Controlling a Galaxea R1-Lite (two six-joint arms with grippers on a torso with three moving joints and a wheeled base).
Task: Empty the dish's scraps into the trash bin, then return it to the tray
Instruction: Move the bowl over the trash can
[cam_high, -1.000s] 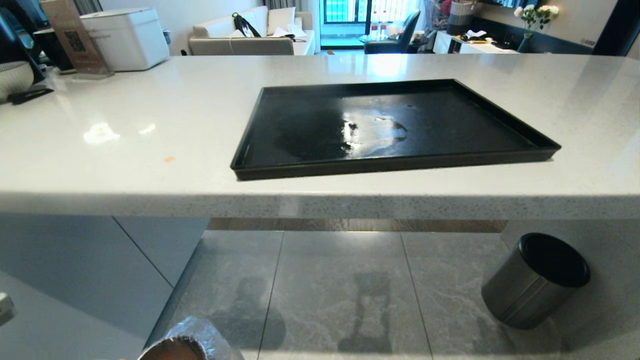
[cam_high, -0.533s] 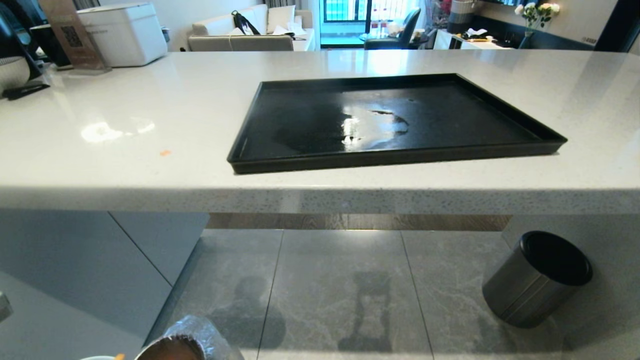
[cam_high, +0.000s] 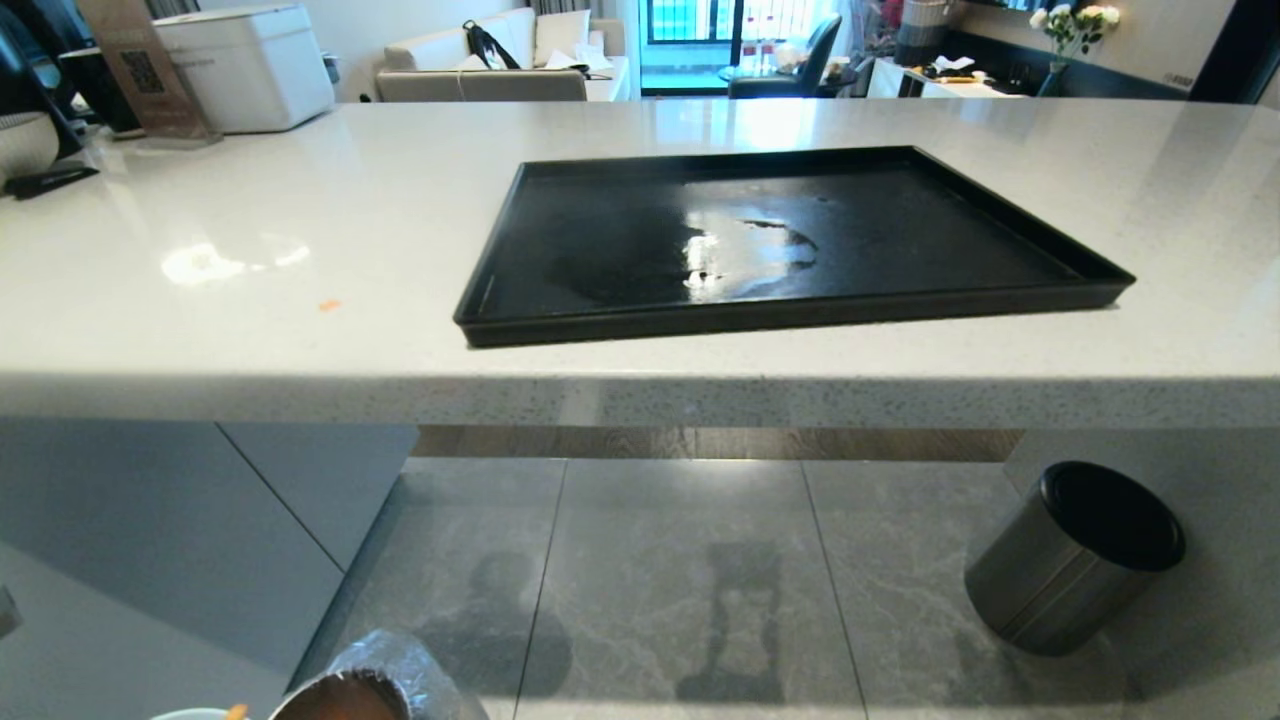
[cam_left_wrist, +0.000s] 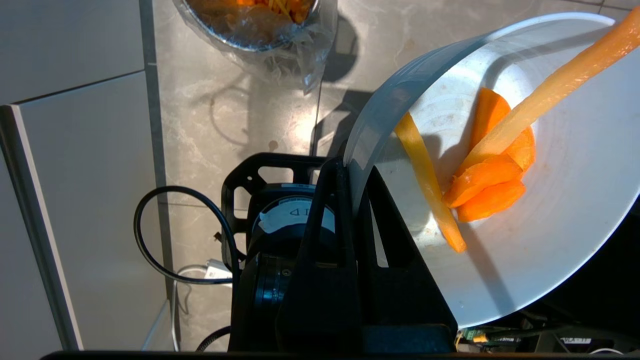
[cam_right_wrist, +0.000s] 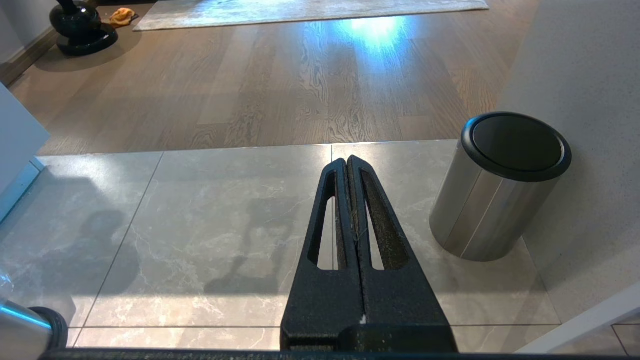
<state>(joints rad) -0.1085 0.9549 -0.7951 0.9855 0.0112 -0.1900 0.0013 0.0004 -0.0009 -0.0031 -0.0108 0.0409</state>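
Observation:
My left gripper (cam_left_wrist: 352, 171) is shut on the rim of the dish (cam_left_wrist: 550, 250), a glossy pale bowl held low beside the counter. Inside it lie the scraps: orange carrot slices (cam_left_wrist: 487, 187) and pale yellow sticks (cam_left_wrist: 425, 175). The trash bin (cam_left_wrist: 250, 25), lined with crinkled clear plastic and holding orange bits, stands on the floor beyond the dish, apart from it. In the head view the trash bin (cam_high: 360, 690) and a sliver of the dish (cam_high: 190, 714) show at the bottom left edge. The black tray (cam_high: 780, 318) lies bare on the counter. My right gripper (cam_right_wrist: 347, 162) hangs shut and empty above the floor.
A silver metal cylinder (cam_high: 1075, 555) with a black lid stands on the floor at the right, under the counter edge. A tiny orange crumb (cam_high: 329, 305) lies on the white counter left of the tray. Cabinet panels close off the left side.
The whole head view has shifted slightly, so the camera moved. The dish's rim with a bit of orange has come into view at the bottom left edge beside the bin.

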